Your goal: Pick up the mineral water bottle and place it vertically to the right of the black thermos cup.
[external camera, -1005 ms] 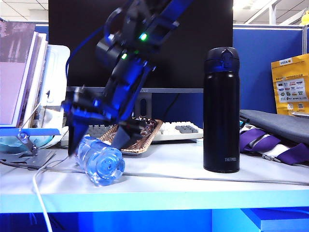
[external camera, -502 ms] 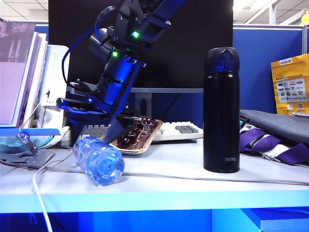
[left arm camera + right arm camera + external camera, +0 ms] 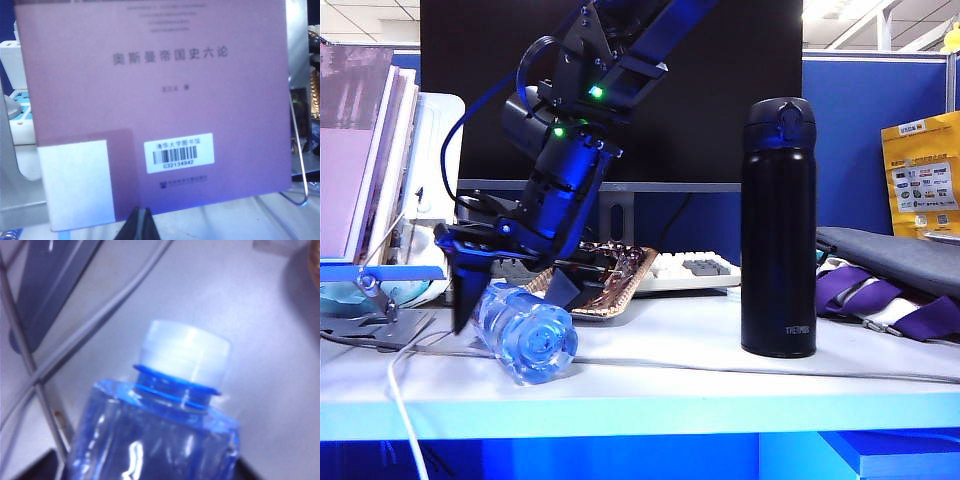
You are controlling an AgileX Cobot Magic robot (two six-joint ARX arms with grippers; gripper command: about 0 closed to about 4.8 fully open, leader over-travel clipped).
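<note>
The mineral water bottle (image 3: 523,335) lies on its side on the desk (image 3: 680,370), base towards the exterior camera, well to the left of the black thermos cup (image 3: 779,228), which stands upright. The right gripper (image 3: 510,290) is down over the bottle, jaws spread wide, one finger either side of its body, nothing clamped. In the right wrist view, the white cap (image 3: 186,351) shows mid-frame above the clear ribbed body. The left gripper (image 3: 140,225) shows as a dark tip before a purple book (image 3: 155,90); its fingertips look pressed together.
</note>
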